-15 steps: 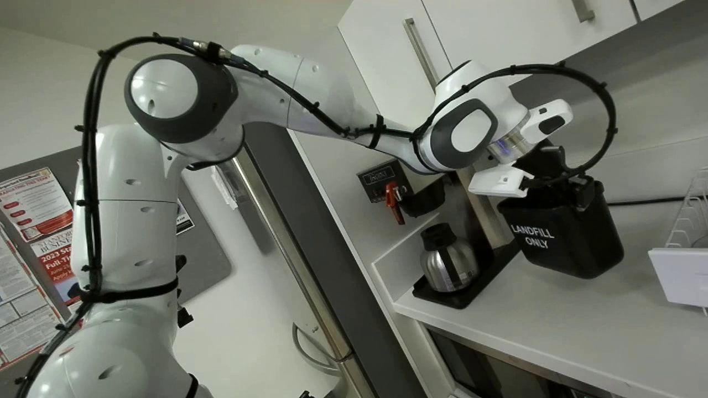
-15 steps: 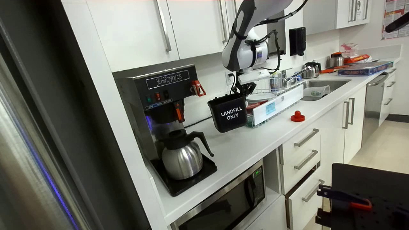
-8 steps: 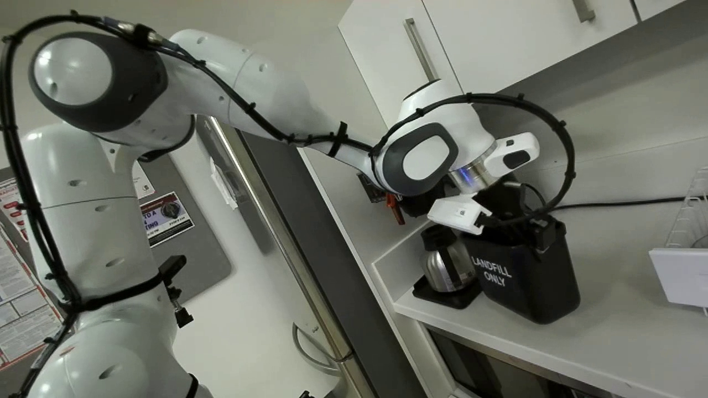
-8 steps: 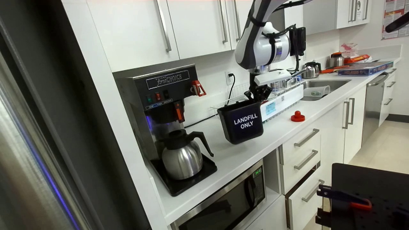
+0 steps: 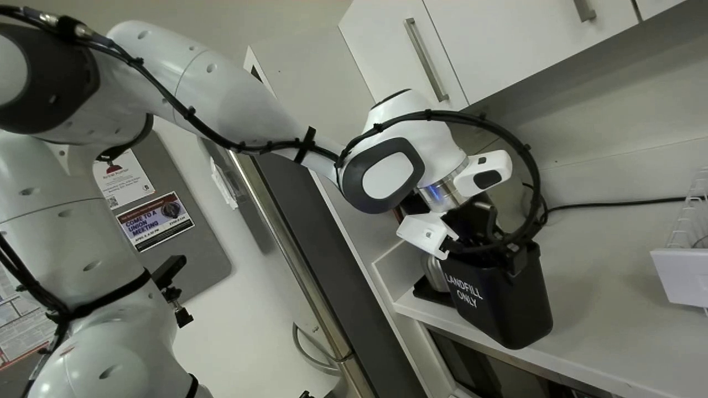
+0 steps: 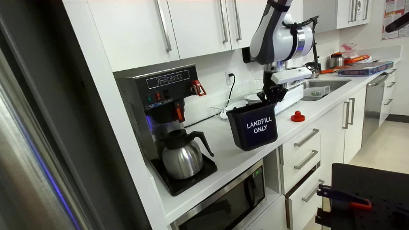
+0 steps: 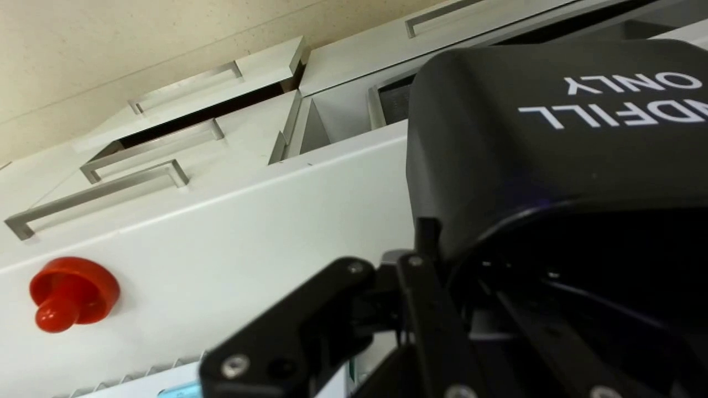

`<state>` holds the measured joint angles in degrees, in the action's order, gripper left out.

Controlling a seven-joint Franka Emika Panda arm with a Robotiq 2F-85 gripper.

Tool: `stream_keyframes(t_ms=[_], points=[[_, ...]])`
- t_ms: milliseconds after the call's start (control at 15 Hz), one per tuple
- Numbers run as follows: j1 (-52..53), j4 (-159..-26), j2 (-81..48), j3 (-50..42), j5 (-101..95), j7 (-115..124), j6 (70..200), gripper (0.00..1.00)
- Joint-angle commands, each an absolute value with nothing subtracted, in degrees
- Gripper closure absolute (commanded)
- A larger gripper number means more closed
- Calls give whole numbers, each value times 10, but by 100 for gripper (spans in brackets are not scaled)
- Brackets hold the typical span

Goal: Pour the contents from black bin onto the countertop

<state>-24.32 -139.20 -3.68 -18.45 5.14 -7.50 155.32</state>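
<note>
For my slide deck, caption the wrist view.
The gripper clamps the black bin by its rim over the white countertop, where a red knobbed object rests.

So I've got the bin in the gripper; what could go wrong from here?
Slip: the gripper holds the black bin by one side of its rim, so it may twist when tipped.
Missed pour: the bin looks close to the front edge of the countertop; the contents, hidden from view, could fall to the floor or into the partly open drawer.
</note>
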Motion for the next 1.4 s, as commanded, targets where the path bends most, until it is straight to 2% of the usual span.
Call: stream_keyframes(t_ms=[0,400,667,1000,1333], points=[[-230,-1401,-29,-196,19,-59,1555,98],[-240,-1449,75,-235,-240,21,1546,98],[-272,-1455,117,-215,-371,95,1542,98],[-289,-1432,109,-168,-540,256,1531,98],[-257,-1399,83,-139,-698,406,1457,98]])
